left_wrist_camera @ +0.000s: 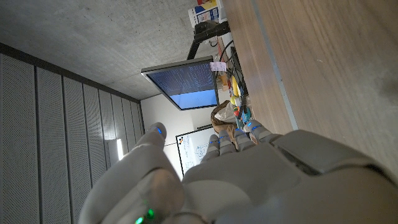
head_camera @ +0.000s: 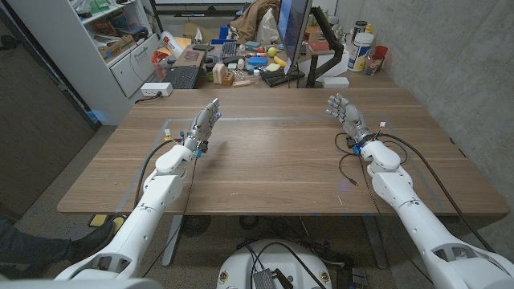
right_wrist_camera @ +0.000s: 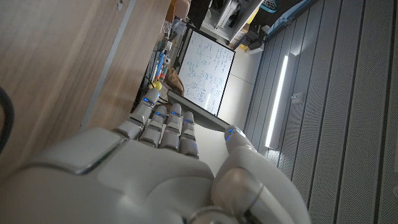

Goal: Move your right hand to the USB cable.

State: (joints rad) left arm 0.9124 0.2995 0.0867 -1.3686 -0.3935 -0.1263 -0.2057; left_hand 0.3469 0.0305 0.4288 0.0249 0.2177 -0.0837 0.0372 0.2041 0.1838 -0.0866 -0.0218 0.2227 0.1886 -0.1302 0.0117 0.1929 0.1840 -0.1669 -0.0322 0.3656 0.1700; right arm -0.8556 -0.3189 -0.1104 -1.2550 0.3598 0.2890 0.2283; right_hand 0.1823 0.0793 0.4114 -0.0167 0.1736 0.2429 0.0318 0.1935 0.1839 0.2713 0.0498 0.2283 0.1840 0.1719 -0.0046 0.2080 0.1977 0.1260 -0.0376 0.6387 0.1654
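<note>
Head view: left hand (head_camera: pixel 207 120) and right hand (head_camera: pixel 344 115), fingers released and holding nothing, over the wooden desk (head_camera: pixel 273 160); the black USB cable (head_camera: pixel 351 171) lies just left of the right wrist. Left wrist view: fingers (left_wrist_camera: pixel 249 134) extended together. Right wrist view: fingers (right_wrist_camera: pixel 163 121) likewise.

Left hand (head_camera: pixel 206 121) over table (head_camera: pixel 273 160) left side, right hand (head_camera: pixel 344 113) right side, well apart; cable (head_camera: pixel 351 164) just beside right wrist.

The USB cable (head_camera: pixel 351 164) is partly hidden under the right arm, and its plug is too small to be made out. In the right wrist view it (right_wrist_camera: pixel 4 127) is cut off by the picture's edge.
</note>
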